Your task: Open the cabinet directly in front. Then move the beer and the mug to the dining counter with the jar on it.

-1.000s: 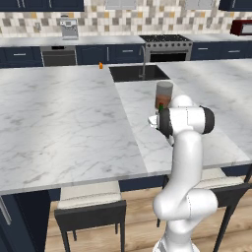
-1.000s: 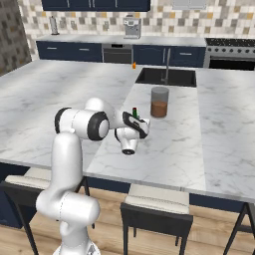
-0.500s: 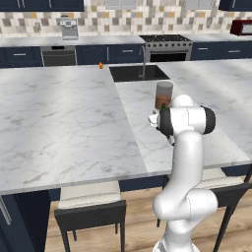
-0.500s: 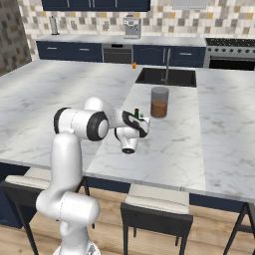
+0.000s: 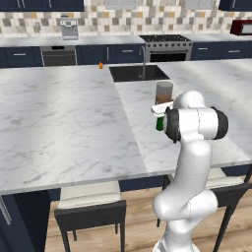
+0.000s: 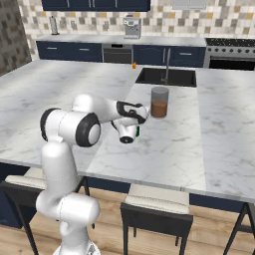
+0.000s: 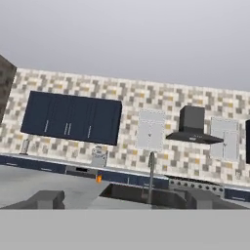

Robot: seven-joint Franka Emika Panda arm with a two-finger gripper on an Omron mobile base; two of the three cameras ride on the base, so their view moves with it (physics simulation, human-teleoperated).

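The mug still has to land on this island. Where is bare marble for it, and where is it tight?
The dining counter is bare across its wide left stretch, from the sink down to the near edge. It is crowded at the jar, where the beer and the open end effector sit close in front.

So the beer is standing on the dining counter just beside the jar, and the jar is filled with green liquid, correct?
Not quite. The jar holds brown contents, not green, as the right base view shows. The rest stands: the green beer is on the dining counter, close beside the jar.
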